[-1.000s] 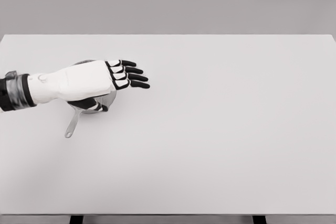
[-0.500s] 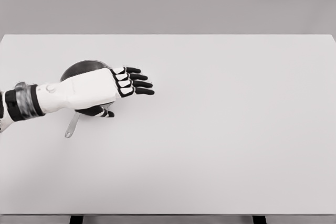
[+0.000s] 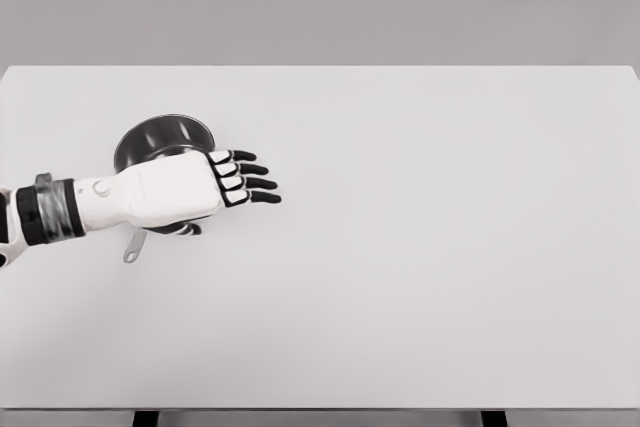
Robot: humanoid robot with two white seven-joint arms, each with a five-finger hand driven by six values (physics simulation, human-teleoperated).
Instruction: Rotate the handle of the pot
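Left arm enters from the left edge, forearm lying low across the white bench [image 3: 420, 277]. Left robot hand [image 3: 175, 192] sits palm-down over the near side of the pot [image 3: 160, 137], covering its lower rim. Four fingers [image 3: 250, 183] are extended and slightly spread, pointing right, holding nothing. Thumb is tucked under the palm, its dark tip showing just below the hand near where the handle meets the pot; contact with the handle can't be told from this view.

Pot: dark, round, open top, on the left part of the bench, back rim visible above the hand. Handle [image 3: 133, 246] is grey and thin, sticking out from under the hand toward the lower left, its end lying free on the bench.

Right arm isn't visible.
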